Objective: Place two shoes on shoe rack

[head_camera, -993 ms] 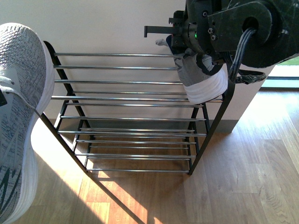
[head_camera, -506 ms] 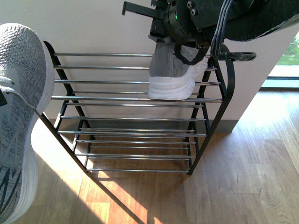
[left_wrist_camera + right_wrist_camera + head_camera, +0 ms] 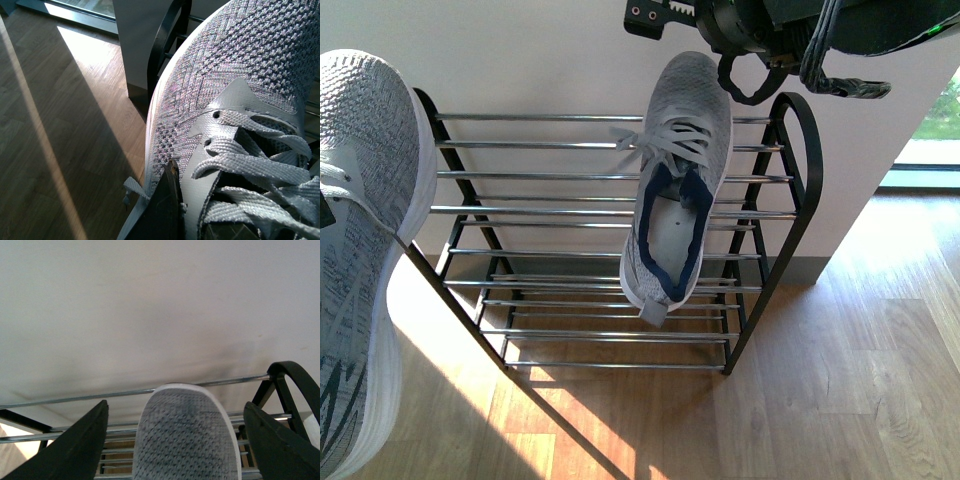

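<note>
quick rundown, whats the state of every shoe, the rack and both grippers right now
shoe on rack: lying sole down on the top rods, toe to the wall, nothing gripping it
held shoe: off the floor, laced, gripped at its lace edge
shoe rack: upright by the wall, one shoe on it
left gripper: shut on the held shoe
right gripper: open, fingers either side of the toe, not touching

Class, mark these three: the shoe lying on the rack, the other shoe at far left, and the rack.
Shoe on rack (image 3: 672,215): front view, on its insole.
Left shoe (image 3: 365,250): front view, on its knit side.
Rack (image 3: 540,176): front view, on a chrome rod.
</note>
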Controlling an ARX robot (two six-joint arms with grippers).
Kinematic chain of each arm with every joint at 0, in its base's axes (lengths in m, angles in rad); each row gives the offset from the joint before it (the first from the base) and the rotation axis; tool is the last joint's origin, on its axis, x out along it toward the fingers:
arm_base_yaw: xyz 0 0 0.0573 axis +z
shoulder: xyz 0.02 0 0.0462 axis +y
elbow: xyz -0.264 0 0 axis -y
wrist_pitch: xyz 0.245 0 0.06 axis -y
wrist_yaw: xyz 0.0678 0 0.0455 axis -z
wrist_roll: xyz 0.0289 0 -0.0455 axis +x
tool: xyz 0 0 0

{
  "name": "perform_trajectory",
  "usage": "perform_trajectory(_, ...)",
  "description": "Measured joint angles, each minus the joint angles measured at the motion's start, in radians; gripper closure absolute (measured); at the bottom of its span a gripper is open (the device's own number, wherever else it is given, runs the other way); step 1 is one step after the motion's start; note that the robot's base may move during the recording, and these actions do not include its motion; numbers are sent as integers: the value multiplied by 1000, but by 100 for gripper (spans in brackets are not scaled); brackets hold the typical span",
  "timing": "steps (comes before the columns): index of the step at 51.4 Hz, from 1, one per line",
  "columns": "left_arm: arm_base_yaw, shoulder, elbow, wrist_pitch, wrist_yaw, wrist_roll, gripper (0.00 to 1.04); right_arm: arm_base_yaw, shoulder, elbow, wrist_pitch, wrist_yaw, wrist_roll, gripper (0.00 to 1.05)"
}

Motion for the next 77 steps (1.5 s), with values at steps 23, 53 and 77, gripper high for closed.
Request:
perform_trajectory(23, 0, 0, 0, 0, 0, 0, 103, 5, -71, -3, 49, -42, -49, 9)
perform_trajectory(53, 0, 0, 0, 0, 0, 0, 103, -2, -85, 57, 44, -51, -91, 9)
perform_trajectory(77, 0, 0, 0, 0, 0, 0, 103, -35, -92, 76, 35, -59, -111, 9)
